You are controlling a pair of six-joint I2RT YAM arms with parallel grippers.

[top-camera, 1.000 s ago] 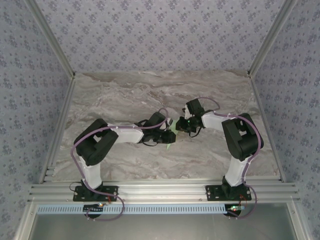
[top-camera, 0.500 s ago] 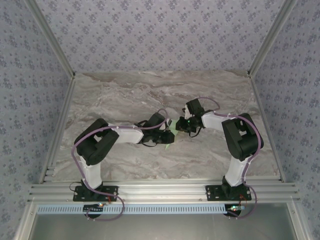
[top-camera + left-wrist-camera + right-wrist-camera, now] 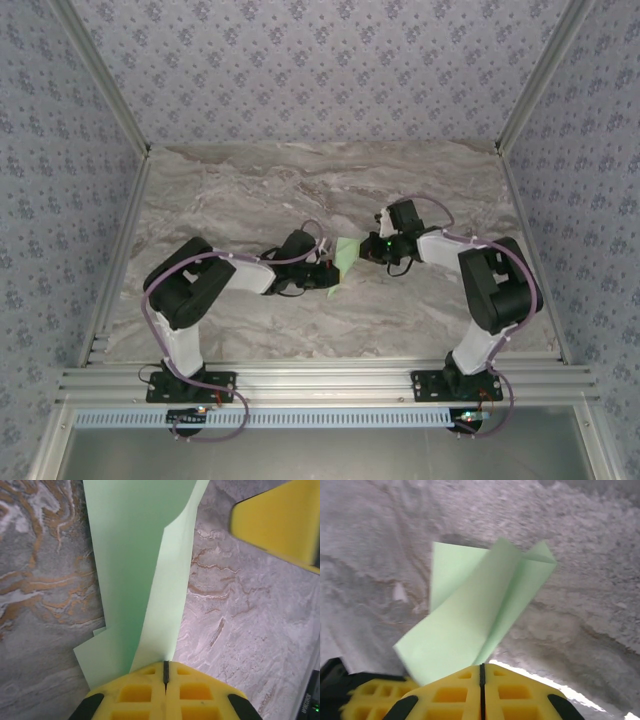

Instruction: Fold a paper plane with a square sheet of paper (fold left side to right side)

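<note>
From above, both arms bend at the elbow and reach inward over the marble worktop (image 3: 250, 190), meeting near its middle. The left claw (image 3: 328, 272) and right claw (image 3: 373, 247) sit at opposite edges of the pale green paper (image 3: 348, 256) (already partly folded). At the left wrist, the left claw (image 3: 165, 672) is pressed together, pinching the paper (image 3: 135, 555) at its near edge; a yellow finger (image 3: 280, 525) of the other claw shows at upper right. At the right wrist, the right claw (image 3: 481, 672) is shut but empty, just above the paper (image 3: 470, 625), its layers fanning away.
</note>
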